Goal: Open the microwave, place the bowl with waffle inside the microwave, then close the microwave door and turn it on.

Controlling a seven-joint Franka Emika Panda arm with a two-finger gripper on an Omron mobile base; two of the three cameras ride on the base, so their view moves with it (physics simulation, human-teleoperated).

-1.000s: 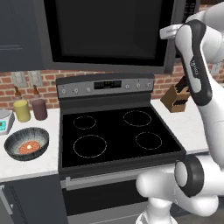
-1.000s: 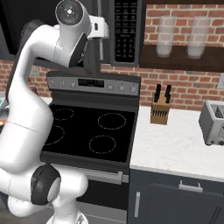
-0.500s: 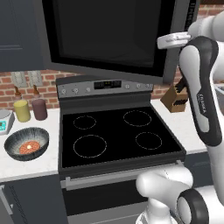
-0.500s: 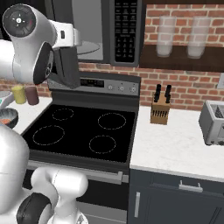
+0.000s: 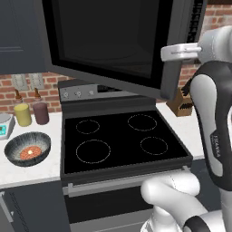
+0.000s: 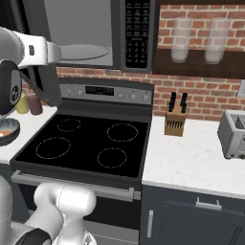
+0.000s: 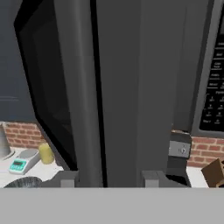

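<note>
Brick-backed kitchen: glossy black-glass microwave door [image 5: 108,45], streaked round bowl [image 5: 27,148].

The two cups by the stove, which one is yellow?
The yellow cup is the one farther from the stove, next to the kitchen scale. The cup beside it is dark maroon.

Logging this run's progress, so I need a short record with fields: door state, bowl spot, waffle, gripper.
door: microwave door swung partly open, microwave cavity showing
bowl: bowl on the counter left of the stove, not yet moved
waffle: waffle inside bowl
gripper: gripper at the door's free edge, fingers spread
</note>
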